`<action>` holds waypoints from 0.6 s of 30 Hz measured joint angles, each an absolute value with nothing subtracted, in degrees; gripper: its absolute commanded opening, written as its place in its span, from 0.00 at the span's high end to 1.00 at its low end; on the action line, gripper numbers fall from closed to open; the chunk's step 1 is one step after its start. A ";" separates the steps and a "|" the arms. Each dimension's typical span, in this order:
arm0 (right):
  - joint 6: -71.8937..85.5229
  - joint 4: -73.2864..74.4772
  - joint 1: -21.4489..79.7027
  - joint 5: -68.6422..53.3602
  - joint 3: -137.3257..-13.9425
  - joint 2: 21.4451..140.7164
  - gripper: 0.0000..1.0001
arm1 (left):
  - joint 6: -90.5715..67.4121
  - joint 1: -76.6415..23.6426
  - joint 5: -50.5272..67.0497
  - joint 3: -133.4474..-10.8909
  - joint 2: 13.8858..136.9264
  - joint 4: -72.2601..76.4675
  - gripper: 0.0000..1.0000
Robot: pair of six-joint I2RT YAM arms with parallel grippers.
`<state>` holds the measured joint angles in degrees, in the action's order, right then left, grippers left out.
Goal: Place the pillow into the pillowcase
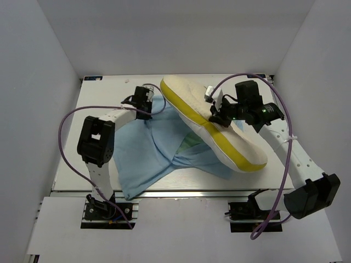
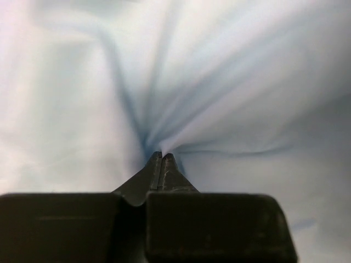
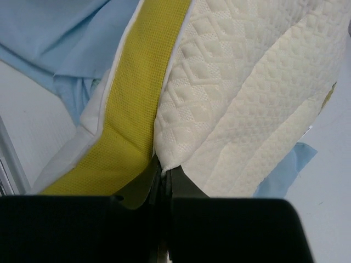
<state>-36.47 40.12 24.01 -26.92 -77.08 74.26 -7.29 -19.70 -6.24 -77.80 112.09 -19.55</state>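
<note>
The tilted pillow (image 1: 230, 143) and the spread pillowcase (image 1: 148, 159) cover the middle and right of the bench (image 1: 104, 90). Bare bench lies open in the far left corner and down the left edge. The left arm (image 1: 97, 139) spans the left side, the right arm (image 1: 290, 153) the near right corner. Walls (image 1: 175, 33) close three sides.

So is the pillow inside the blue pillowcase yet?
Not yet, it is out. The pillow is held up above the pillowcase, its yellow band and cream face uncovered.

left gripper (image 2: 163, 156) pinched on pillowcase (image 2: 230, 93) (folds radiating), light blue
</note>
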 measured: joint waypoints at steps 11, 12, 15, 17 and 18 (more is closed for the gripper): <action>-50.13 44.56 24.40 -34.39 -75.40 67.42 1.00 | -11.00 -4.49 -4.54 -79.44 107.66 -21.96 1.00; -51.88 45.15 24.99 -35.07 -75.05 66.96 1.00 | -11.00 -4.51 -4.51 -80.09 107.63 -22.57 1.00; -56.73 46.57 29.43 -35.00 -72.82 65.84 1.00 | -11.03 -4.69 -4.12 -83.02 107.63 -24.47 1.00; -59.35 46.59 33.61 -34.09 -69.69 65.12 1.00 | -11.03 -4.89 -3.66 -84.77 107.63 -25.19 1.00; -60.36 46.70 35.29 -33.89 -68.10 64.97 1.00 | -11.05 -4.97 -3.38 -85.45 107.63 -25.32 1.00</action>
<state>-60.36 46.70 35.29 -33.89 -68.10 64.97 -11.05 -4.97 -3.38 -85.45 107.63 -25.32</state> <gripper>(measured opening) 0.036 0.028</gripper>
